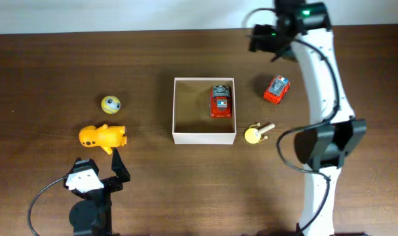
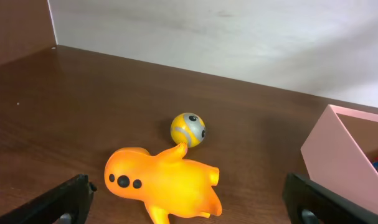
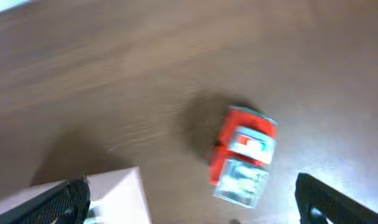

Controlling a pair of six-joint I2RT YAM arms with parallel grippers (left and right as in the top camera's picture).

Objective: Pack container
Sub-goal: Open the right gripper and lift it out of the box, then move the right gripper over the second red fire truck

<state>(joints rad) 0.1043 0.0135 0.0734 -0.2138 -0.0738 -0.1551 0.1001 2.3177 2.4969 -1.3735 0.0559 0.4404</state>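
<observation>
Jaws spread and empty, the right gripper [image 3: 190, 209] should squarely straddle the red car [image 3: 243, 155] outside the container [image 1: 204, 137].

The black two-finger left gripper [image 1: 99, 162] is held close to its base, jaws spread wide. The white-and-black right arm [image 1: 320, 72] is stretched far forward, the right gripper [image 1: 272, 44] also spread wide.

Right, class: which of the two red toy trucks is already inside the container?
The red truck inside the container, against its right wall. The other red truck lies outside on the table, beyond that wall.
</observation>
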